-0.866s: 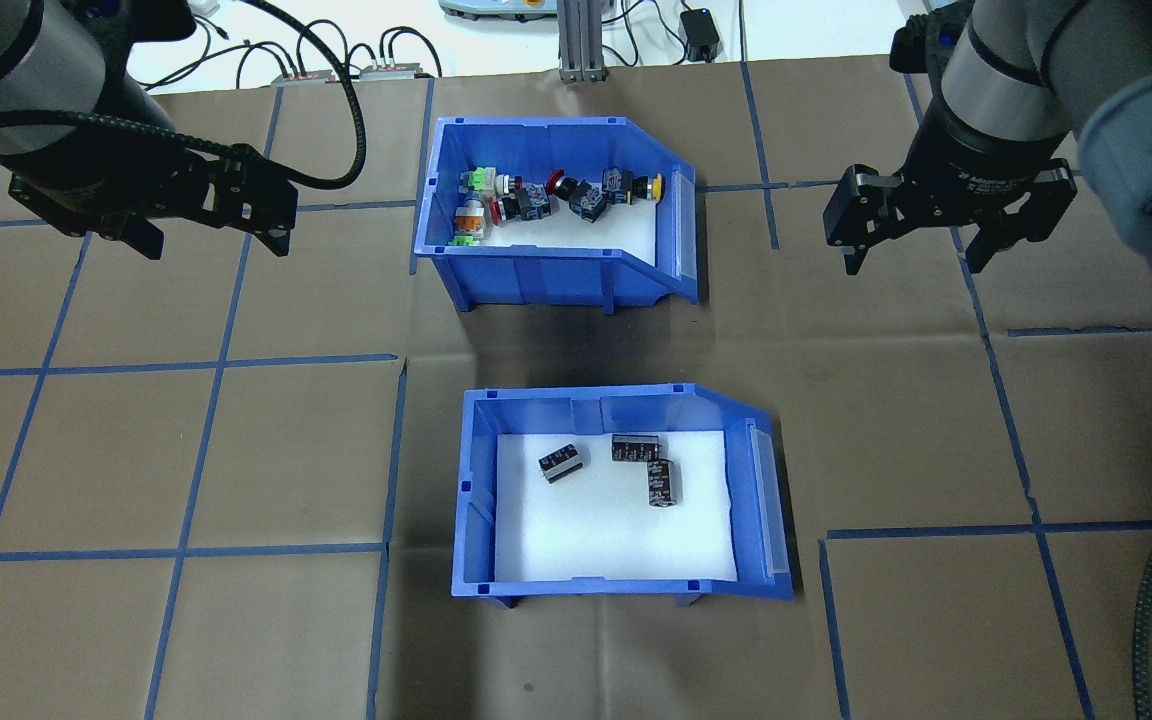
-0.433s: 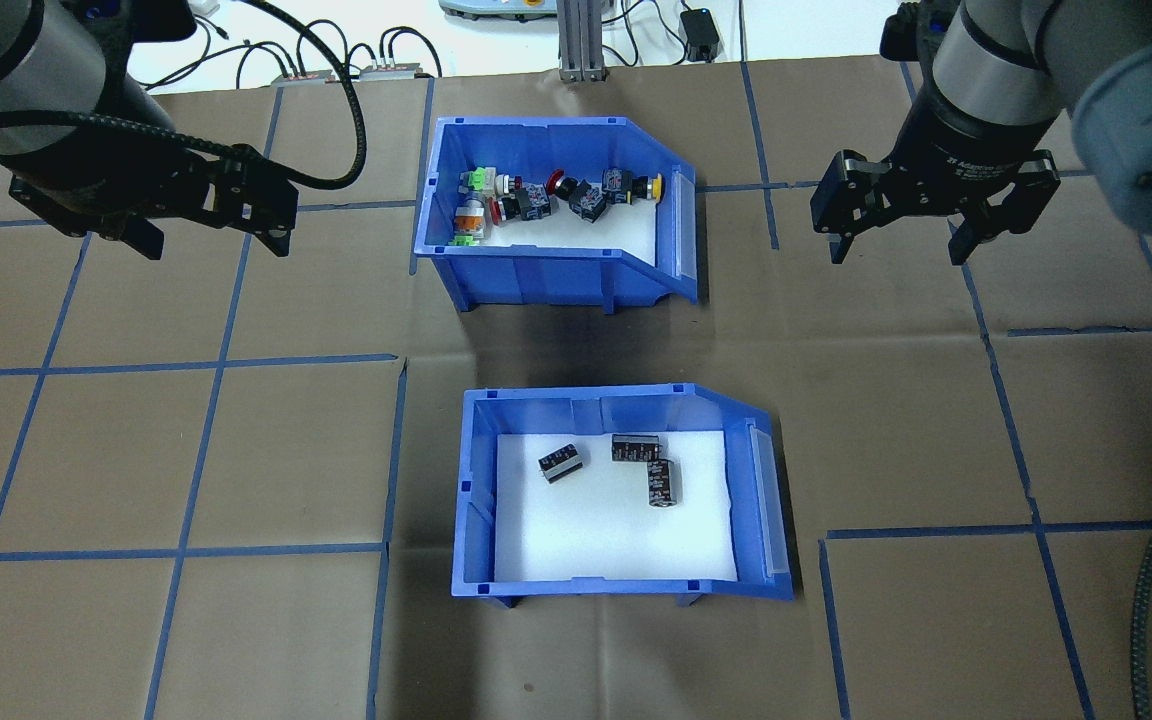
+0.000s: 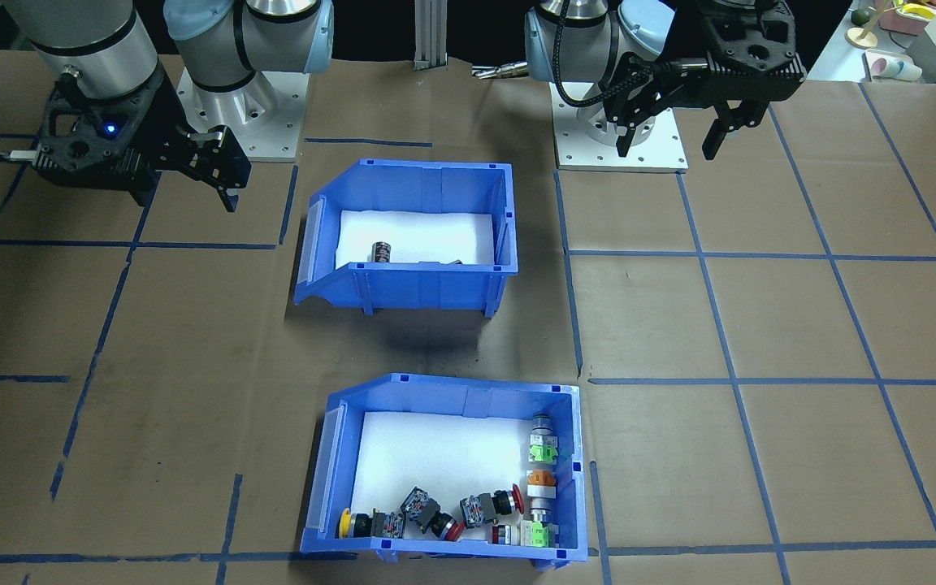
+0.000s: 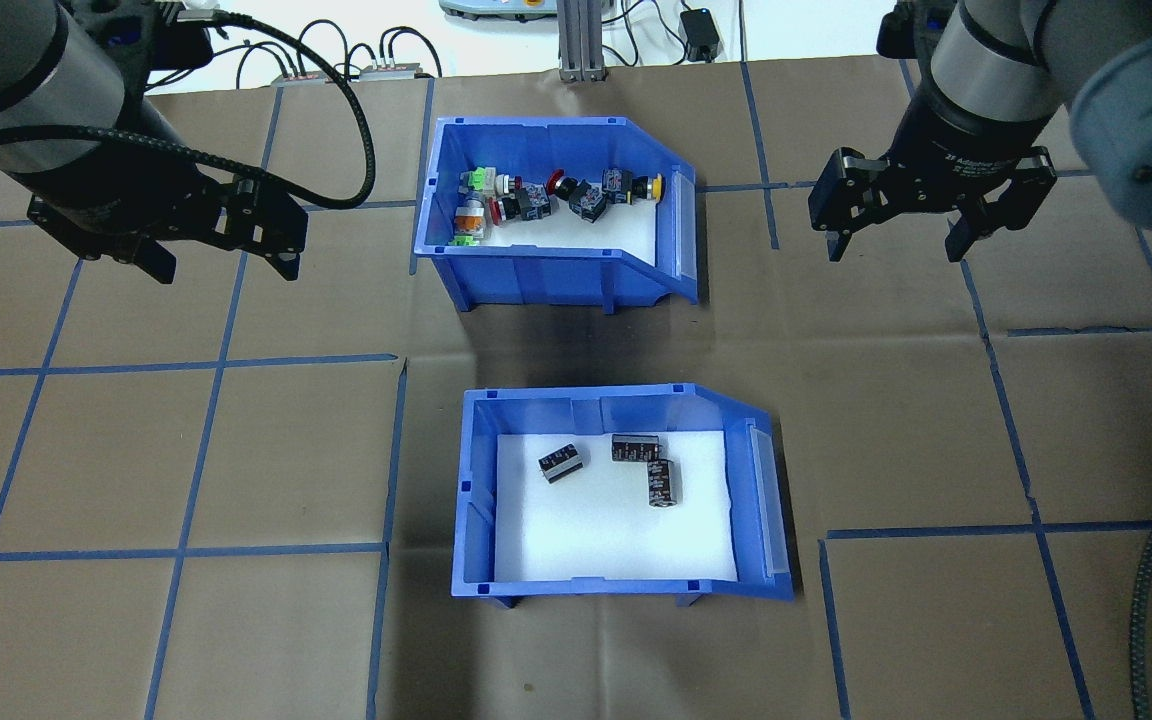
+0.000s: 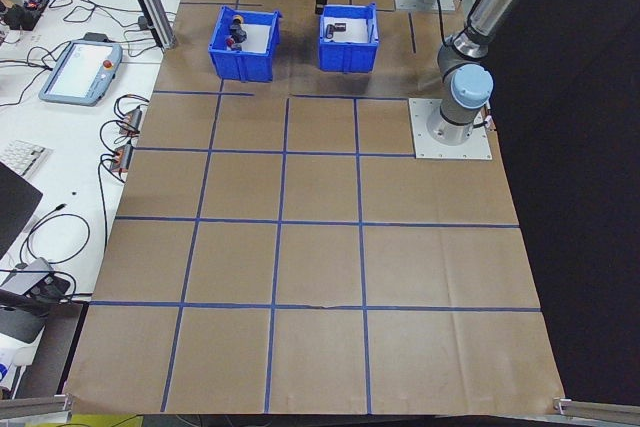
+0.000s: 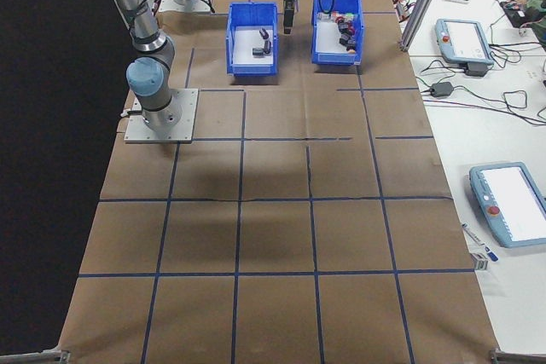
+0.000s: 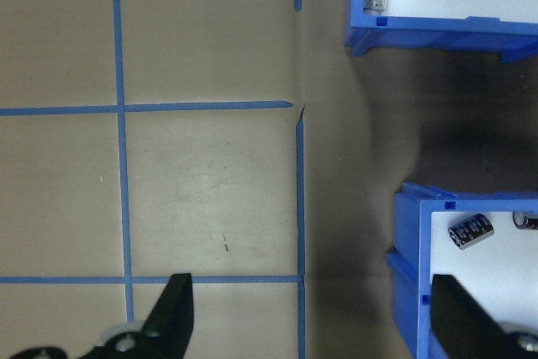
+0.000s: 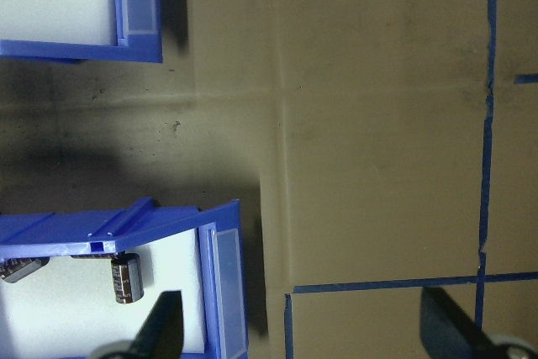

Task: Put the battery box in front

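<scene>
Battery box (image 6: 253, 40) nr robot side, beside switch bin (image 6: 338, 30); both on table (image 6: 281, 228).

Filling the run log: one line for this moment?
left tool: open, empty | right tool: open, empty | battery box: near robot, untouched | switch bin: beyond

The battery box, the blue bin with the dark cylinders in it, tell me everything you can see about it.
The battery box is a blue plastic-looking bin, open on top, with one sloped cut-away side carrying a clear strip. A white liner covers its floor, and three dark cylinders lie on it toward the wall that faces the switch bin. It stands flat on the brown paper-covered table, the nearer of the two bins to the robot, apart from the other. Nothing grips it: the left gripper and right gripper both hang open, well clear.
</scene>
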Robot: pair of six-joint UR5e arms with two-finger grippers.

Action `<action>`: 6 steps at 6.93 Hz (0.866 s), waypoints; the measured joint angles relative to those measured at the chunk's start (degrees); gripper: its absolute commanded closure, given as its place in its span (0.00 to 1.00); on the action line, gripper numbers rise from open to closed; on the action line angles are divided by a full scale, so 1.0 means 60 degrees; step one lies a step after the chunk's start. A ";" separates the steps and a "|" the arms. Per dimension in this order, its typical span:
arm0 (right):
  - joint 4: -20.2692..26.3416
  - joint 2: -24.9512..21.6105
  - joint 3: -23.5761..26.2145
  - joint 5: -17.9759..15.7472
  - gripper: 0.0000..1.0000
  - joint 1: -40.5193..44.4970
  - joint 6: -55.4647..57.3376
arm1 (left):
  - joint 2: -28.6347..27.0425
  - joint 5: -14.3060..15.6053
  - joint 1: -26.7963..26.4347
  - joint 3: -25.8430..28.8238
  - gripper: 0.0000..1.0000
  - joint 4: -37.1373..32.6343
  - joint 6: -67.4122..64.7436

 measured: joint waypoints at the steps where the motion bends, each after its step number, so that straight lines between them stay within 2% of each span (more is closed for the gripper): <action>1: -0.0120 0.0183 -0.0149 0.0002 0.00 0.0008 -0.0654 | -0.0002 0.0014 0.0000 -0.0017 0.00 -0.0099 -0.0001; 3: -0.0301 0.1083 -0.0932 0.0066 0.00 0.0035 -0.2284 | 0.0024 0.0067 0.0003 -0.0047 0.00 -0.0186 0.0009; 5: -0.0313 0.2455 -0.2405 0.0102 0.00 0.0489 -0.3915 | 0.0068 0.0037 0.0010 -0.0416 0.00 -0.0140 -0.0435; 6: -0.0335 0.3235 -0.3222 0.0101 0.00 0.1049 -0.4572 | 0.0093 -0.0020 -0.0004 -0.0854 0.00 -0.0019 -0.1590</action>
